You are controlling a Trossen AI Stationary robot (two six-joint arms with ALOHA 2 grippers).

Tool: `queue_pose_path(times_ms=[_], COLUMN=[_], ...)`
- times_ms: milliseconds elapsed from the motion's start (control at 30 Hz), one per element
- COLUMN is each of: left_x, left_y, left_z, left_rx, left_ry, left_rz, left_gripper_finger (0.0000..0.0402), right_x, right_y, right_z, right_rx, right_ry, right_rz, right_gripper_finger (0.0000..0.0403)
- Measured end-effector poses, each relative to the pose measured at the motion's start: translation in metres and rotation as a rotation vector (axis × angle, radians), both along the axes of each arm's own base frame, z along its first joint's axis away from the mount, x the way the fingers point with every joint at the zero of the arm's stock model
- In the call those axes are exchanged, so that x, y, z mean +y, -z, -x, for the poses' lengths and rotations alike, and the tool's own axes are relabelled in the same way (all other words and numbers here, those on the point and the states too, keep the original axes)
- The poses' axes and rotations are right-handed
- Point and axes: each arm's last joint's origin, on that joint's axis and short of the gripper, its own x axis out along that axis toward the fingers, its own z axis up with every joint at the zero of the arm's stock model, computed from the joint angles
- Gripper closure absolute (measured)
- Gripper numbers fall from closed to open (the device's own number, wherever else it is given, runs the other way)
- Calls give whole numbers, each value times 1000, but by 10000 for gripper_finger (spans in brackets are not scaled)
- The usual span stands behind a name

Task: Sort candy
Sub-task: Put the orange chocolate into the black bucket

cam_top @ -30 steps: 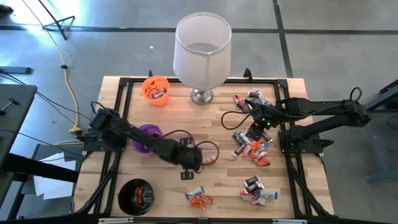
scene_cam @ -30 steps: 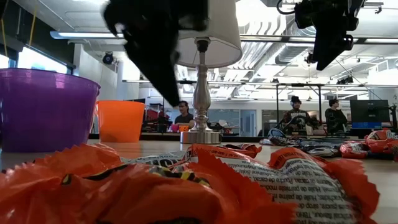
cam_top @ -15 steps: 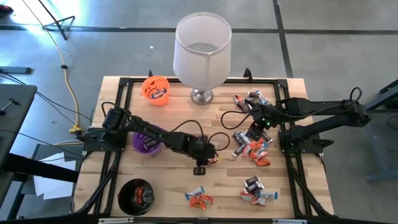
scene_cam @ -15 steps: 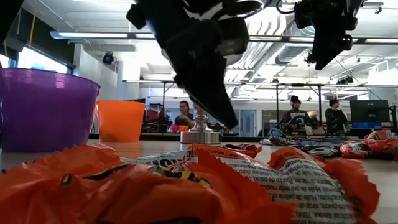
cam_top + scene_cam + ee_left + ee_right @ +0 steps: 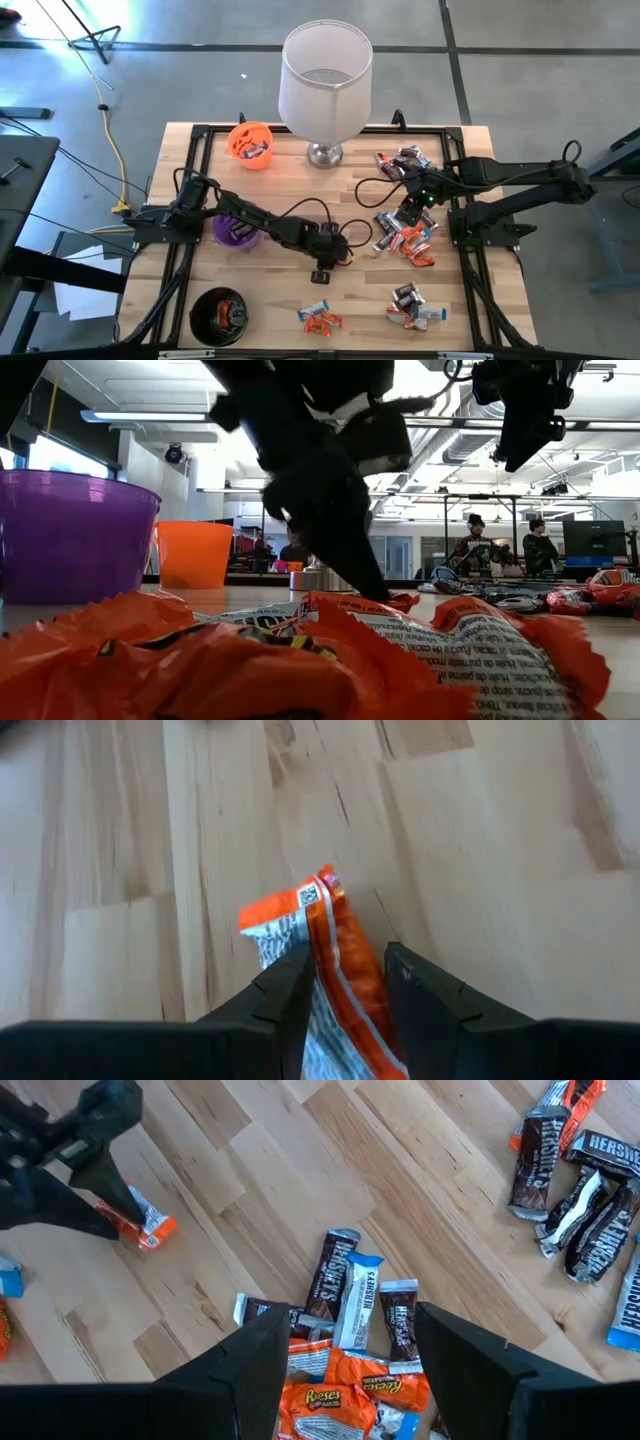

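Since that orange candy sits between your left gripper jaws mid-tabletop, the jaws close on both sides of it, I can't tell if they're pinching it or letting go. It looks feather-light, crinkly and slick, so I'd grab across the fat middle, not the flappy ends. Your right gripper hovers jaws wide over the pile on its side.

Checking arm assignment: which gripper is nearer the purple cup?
Left. The left gripper is mid-table, a short way from the purple cup. The right gripper hovers over the candy pile, farther off.
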Motion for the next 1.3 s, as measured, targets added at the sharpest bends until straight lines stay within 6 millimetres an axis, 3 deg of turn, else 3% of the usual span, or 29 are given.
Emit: queue_pose_path(times_ms=[533,733,1033,1300], left_x=[4,5,5,6], left_y=[11,12,10,0], left_z=[0,0,2,8], left_rx=[25,28,38,62], left_ry=[-8,-16,-47,-110], left_rz=[-94,-119,-101,-88], left_gripper_finger=[291,318,392,398], right_x=[0,0,0,0], right_y=[0,0,0,0], right_z=[0,0,0,0], right_rx=[-1,-1,-1,-1], right_ry=[0,0,-1,0], right_rz=[0,0,0,0], right_gripper_finger=[192,192,192,192])
